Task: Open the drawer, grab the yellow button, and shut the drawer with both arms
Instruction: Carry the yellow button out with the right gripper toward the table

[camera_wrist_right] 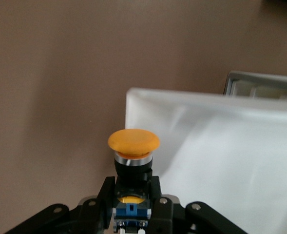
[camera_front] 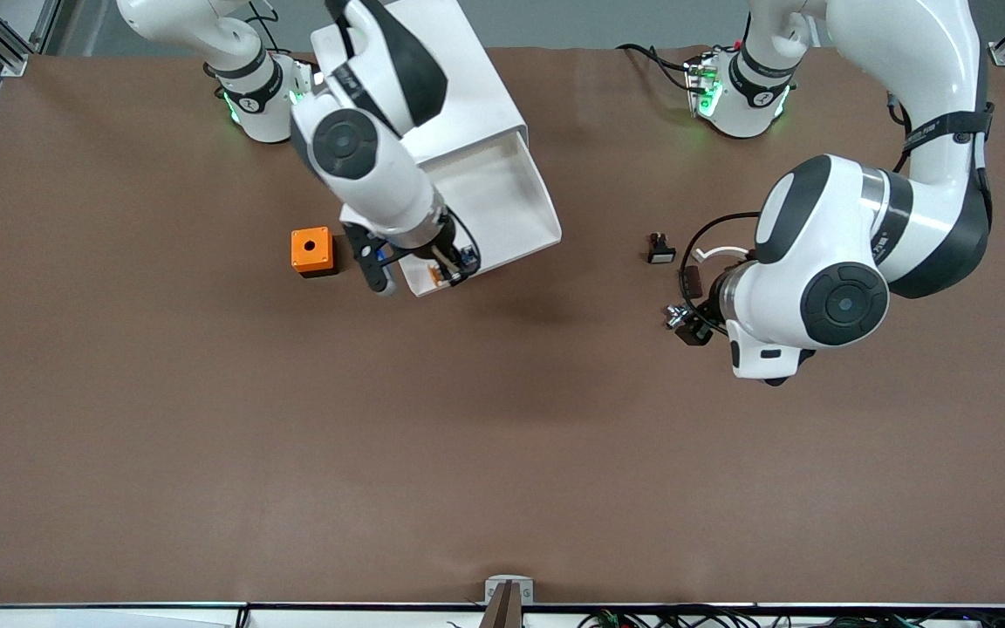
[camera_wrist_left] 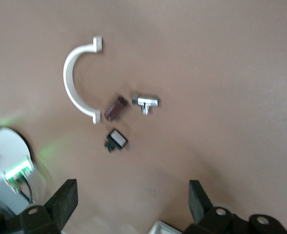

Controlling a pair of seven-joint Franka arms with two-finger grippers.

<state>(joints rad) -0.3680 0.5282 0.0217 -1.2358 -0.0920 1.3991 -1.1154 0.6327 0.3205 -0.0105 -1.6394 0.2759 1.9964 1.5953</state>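
The drawer point(camera_front: 502, 192) stands pulled out of the white cabinet point(camera_front: 459, 78), and it shows as a white tray point(camera_wrist_right: 221, 161) in the right wrist view. My right gripper point(camera_front: 446, 266) hangs over the drawer's corner nearest the front camera. The right gripper point(camera_wrist_right: 131, 187) is shut on the button point(camera_wrist_right: 133, 141), gripping its black-and-blue body while the orange cap sticks out past the fingertips. The button point(camera_front: 439, 274) shows as an orange speck in the front view. My left gripper point(camera_wrist_left: 133, 195) is open and empty above the small parts at the left arm's point(camera_front: 825, 296) end.
An orange cube with a hole point(camera_front: 311, 250) sits beside the drawer toward the right arm's end. Near the left hand lie a black part with a white cap point(camera_front: 660, 250), a white curved clamp point(camera_wrist_left: 77, 80), a brown piece point(camera_wrist_left: 115, 108) and a metal fitting point(camera_wrist_left: 145, 102).
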